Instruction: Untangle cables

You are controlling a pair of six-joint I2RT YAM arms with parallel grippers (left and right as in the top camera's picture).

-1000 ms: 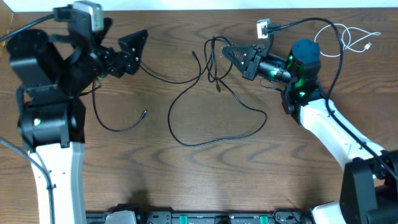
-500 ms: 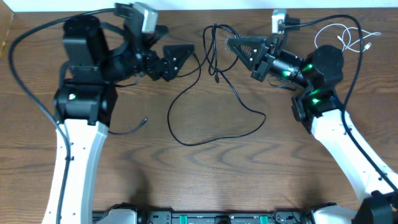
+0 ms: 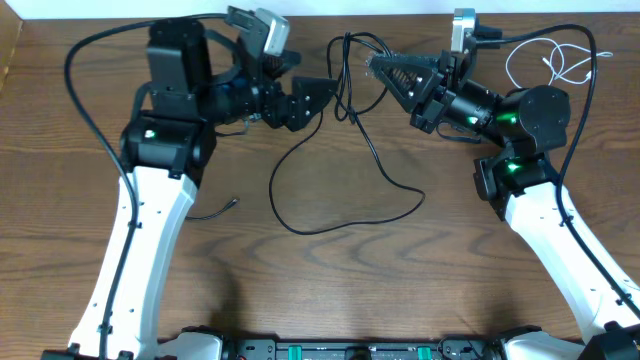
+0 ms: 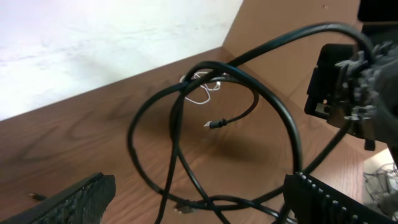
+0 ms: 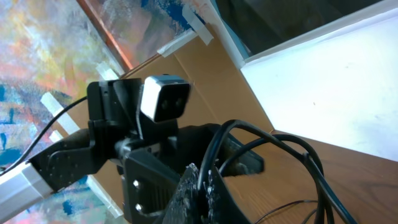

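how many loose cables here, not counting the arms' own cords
2. Black cable sprawls across the middle, upper loops pinched in the right gripper; white cable lies coiled at the far right. None seems hidden.

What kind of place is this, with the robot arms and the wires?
Most likely a robot lab or test bench. Two white robot arms, the left arm and the right arm, stand at a wooden table. Each wrist carries a small camera, and a black cable and a white cable are set out.

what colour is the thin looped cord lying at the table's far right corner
White: the thin looped white cord shows best in the overhead view.
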